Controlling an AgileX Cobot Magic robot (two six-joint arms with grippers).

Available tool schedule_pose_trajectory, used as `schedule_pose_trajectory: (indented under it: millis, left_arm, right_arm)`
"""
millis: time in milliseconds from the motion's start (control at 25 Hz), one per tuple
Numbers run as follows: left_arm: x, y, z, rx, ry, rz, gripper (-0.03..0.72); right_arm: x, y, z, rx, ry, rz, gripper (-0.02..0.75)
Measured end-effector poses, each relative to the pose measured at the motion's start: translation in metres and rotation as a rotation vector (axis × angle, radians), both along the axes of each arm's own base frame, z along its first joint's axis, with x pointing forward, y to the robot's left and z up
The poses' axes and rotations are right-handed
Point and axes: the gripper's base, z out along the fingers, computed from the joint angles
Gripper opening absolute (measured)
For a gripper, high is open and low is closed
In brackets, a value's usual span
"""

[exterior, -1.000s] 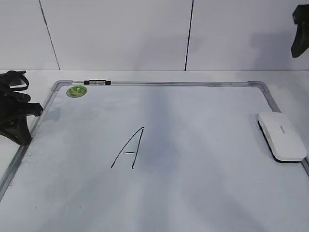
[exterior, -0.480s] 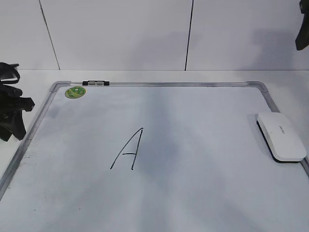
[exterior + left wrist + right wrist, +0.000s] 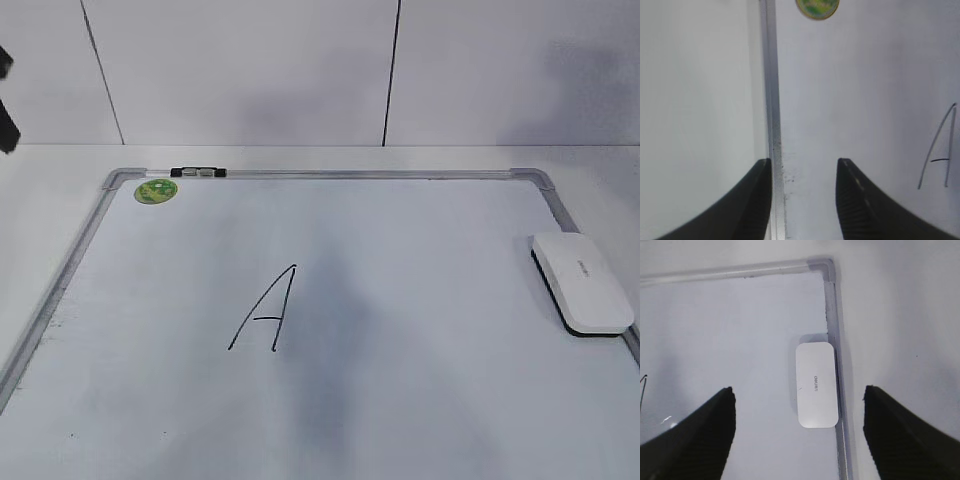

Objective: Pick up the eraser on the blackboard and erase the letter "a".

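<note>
The white eraser [image 3: 582,285] lies flat at the right edge of the blackboard [image 3: 420,250], against its silver frame. In the right wrist view the eraser [image 3: 816,385] lies below my open, empty right gripper [image 3: 798,390], between the spread fingers and well beneath them. My left gripper [image 3: 804,161] is open and empty above the board's left frame rail [image 3: 771,100]. Only a dark bit of it [image 3: 5,100] shows in the exterior view. An uppercase "A" [image 3: 268,310] is written mid-board and also shows in the left wrist view [image 3: 940,150]. No lowercase "a" is in view.
A round green sticker [image 3: 157,190] sits at the board's far left corner, with a small black-and-clear clip [image 3: 199,172] on the top rail beside it. The board lies on a white table [image 3: 300,155] in front of a white panelled wall.
Both arms have lifted away. The left gripper rose from the board's left edge to the frame's upper left. The right gripper left the exterior view at the top right. The board shifted slightly.
</note>
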Motion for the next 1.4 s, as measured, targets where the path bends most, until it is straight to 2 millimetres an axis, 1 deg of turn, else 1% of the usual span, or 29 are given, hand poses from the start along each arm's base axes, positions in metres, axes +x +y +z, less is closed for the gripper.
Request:
schedule_pose_trajectory:
  millis: [80, 160, 280, 440, 520, 640, 720, 920, 1000, 1080, 1200, 1280, 1400]
  left_arm:
    - [-0.014, -0.001, 0.024, -0.025, -0.063, -0.002, 0.326]
    - [-0.030, -0.002, 0.043, -0.046, -0.114, -0.005, 0.328]
    - [-0.051, -0.007, 0.063, -0.054, -0.165, -0.032, 0.328]
    - [-0.079, -0.024, 0.084, -0.049, -0.223, -0.115, 0.329]
    - [-0.094, -0.030, 0.093, -0.052, -0.251, -0.151, 0.329]
    - [-0.117, -0.030, 0.108, -0.053, -0.302, -0.175, 0.329]
    - [-0.136, -0.027, 0.118, -0.053, -0.328, -0.183, 0.329]
    - [-0.182, -0.018, 0.141, -0.061, -0.445, -0.188, 0.329]
    - [-0.204, -0.014, 0.149, -0.067, -0.504, -0.188, 0.329]
    - [-0.225, -0.010, 0.156, -0.072, -0.562, -0.188, 0.328]
    - [-0.256, -0.004, 0.156, -0.077, -0.621, -0.188, 0.328]
    - [-0.274, -0.001, 0.150, -0.084, -0.645, -0.190, 0.328]
    - [-0.294, 0.002, 0.135, -0.096, -0.650, -0.196, 0.326]
  right_arm:
    - [-0.019, -0.001, 0.011, 0.009, -0.043, -0.005, 0.632]
    - [-0.040, -0.002, 0.019, 0.021, -0.083, -0.011, 0.627]
    - [-0.068, -0.003, 0.024, 0.041, -0.121, -0.009, 0.621]
    - [-0.108, -0.006, 0.024, 0.045, -0.170, -0.009, 0.616]
    - [-0.126, -0.007, 0.020, 0.047, -0.187, -0.009, 0.615]
    - [-0.154, -0.009, 0.014, 0.051, -0.222, -0.010, 0.611]
    - [-0.173, -0.009, 0.008, 0.054, -0.244, 0.006, 0.603]
    - [-0.203, -0.008, -0.017, 0.062, -0.246, 0.058, 0.599]
    - [-0.213, -0.009, -0.027, 0.064, -0.251, 0.065, 0.598]
    - [-0.223, -0.010, -0.037, 0.074, -0.259, 0.069, 0.597]
    - [-0.234, -0.010, -0.050, 0.089, -0.259, 0.084, 0.597]
    - [-0.239, -0.010, -0.057, 0.097, -0.260, 0.100, 0.597]
    - [-0.248, -0.011, -0.067, 0.099, -0.274, 0.111, 0.596]
